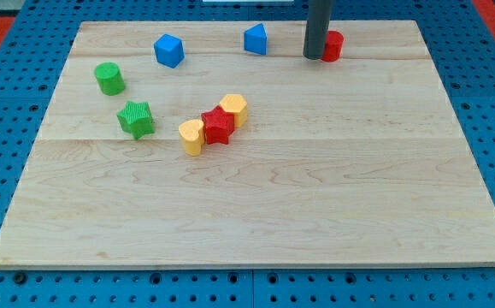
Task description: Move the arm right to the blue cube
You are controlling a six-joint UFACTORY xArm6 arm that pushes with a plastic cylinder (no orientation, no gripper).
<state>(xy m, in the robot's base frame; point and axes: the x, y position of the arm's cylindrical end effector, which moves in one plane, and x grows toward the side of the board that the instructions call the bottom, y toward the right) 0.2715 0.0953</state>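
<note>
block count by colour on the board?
blue: 2, cube and block
green: 2, cylinder and star
yellow: 2, and
red: 2, and behind my tip
total: 8

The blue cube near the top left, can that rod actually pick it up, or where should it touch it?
It cannot grip; my tip only pushes. It stands at the view's top, against the red block, with another blue block between it and the blue cube. The cube's flat right-hand face is probably the best contact, approached from the view's right, passing below that other blue block.
</note>
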